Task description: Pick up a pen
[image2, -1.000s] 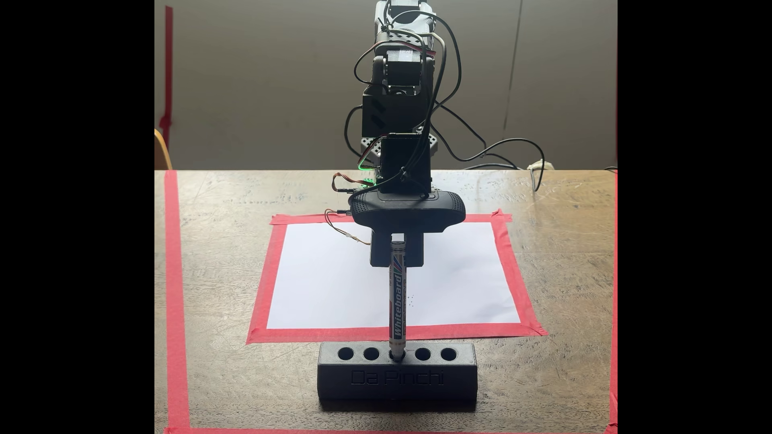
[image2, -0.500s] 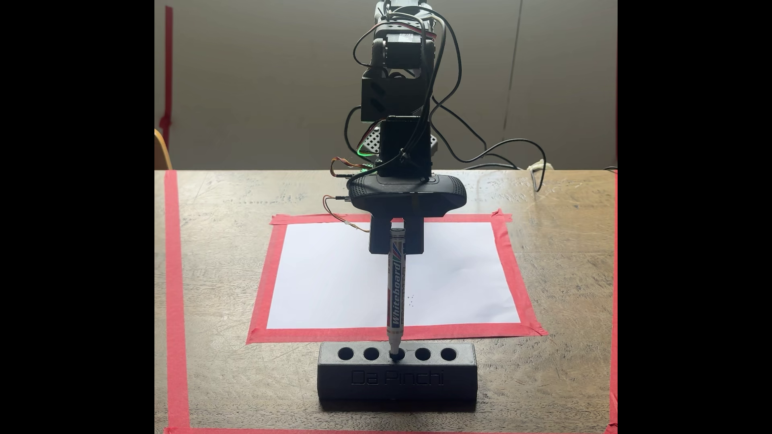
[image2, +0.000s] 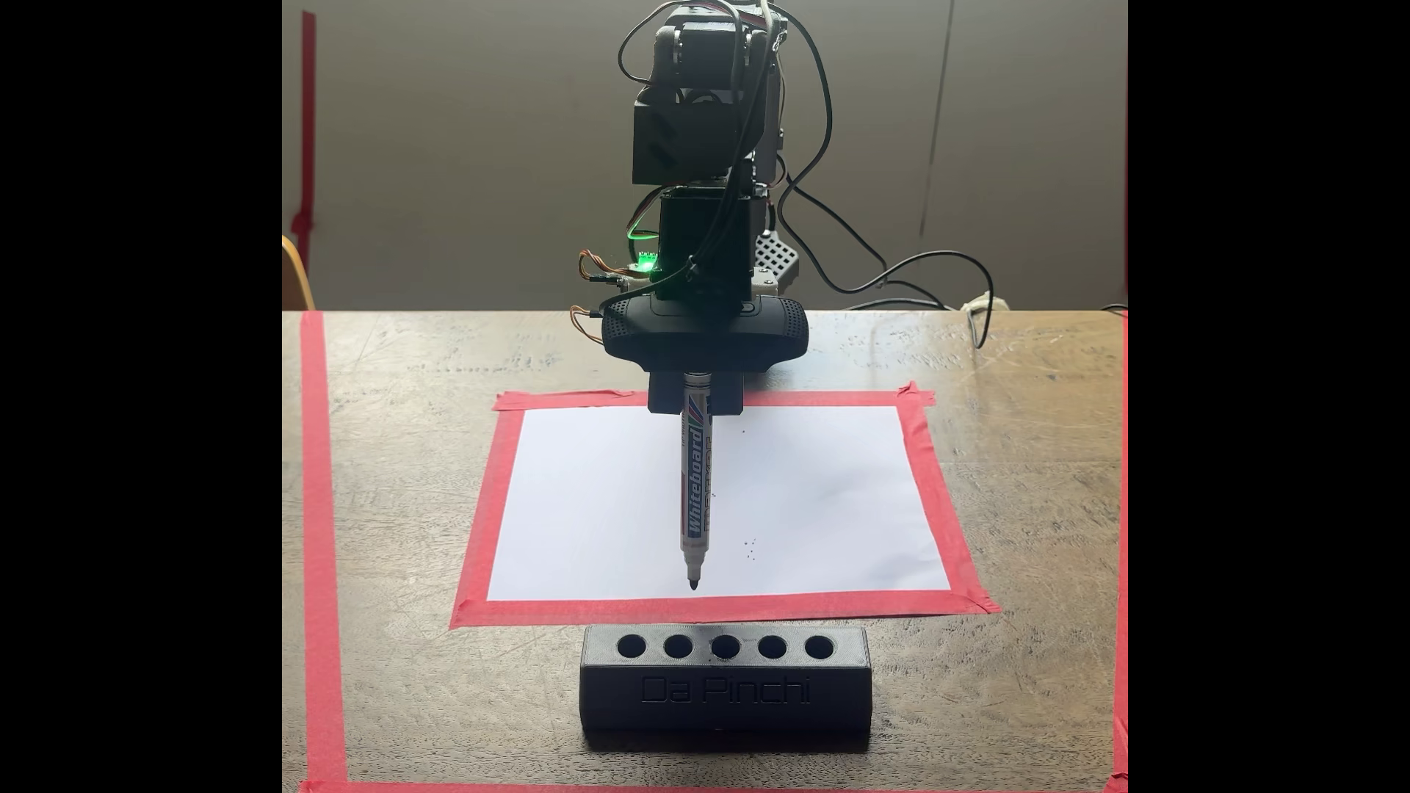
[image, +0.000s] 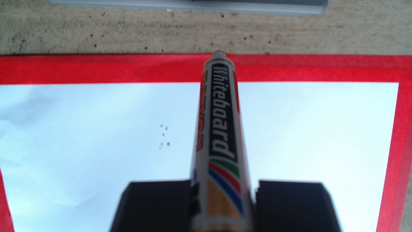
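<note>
The pen (image2: 696, 488), a white-grey marker printed "Whiteboard" with red, blue and green stripes, hangs upright in the air, dark tip down over the white sheet. My gripper (image2: 696, 396) is shut on its upper end. In the wrist view the pen (image: 219, 125) runs up the middle of the picture, clamped between the two black fingers (image: 156, 205) at the bottom, with my gripper (image: 223, 200) around its striped part. The black five-holed holder (image2: 725, 686) lettered "Da Pinchi" stands in front of the sheet, all its holes bare.
A white paper sheet (image2: 824, 503) framed in red tape (image2: 717, 608) lies mid-table, with a few small ink dots (image2: 751, 547). A wider red tape border (image2: 320, 534) marks the wooden table. Cables (image2: 915, 274) trail at the back right.
The pen has come up and fully out of the holder's middle hole. The arm has risen and drawn back and slightly left in the fixed view, carrying the pen over the paper.
</note>
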You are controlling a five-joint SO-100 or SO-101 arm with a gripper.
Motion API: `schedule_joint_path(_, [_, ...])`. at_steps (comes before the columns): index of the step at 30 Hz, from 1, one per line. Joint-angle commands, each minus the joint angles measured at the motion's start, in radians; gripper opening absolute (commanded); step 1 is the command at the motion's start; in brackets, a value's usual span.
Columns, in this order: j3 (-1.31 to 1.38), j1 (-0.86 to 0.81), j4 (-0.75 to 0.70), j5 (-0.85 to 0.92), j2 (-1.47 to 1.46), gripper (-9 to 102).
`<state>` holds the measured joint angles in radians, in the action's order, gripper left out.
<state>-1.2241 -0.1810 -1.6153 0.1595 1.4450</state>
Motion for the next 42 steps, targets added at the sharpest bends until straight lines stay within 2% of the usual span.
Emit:
schedule_joint_path(1, [0.071,0.003,-0.069,0.006,0.158,-1])
schedule_joint_path(8, [0.055,0.011,-0.209,0.006,0.250,-1])
schedule_joint_path(21, [-0.341,0.021,-0.196,0.026,0.368,-1])
schedule_joint_path(42, [-0.367,0.012,-0.169,0.034,0.357,-1])
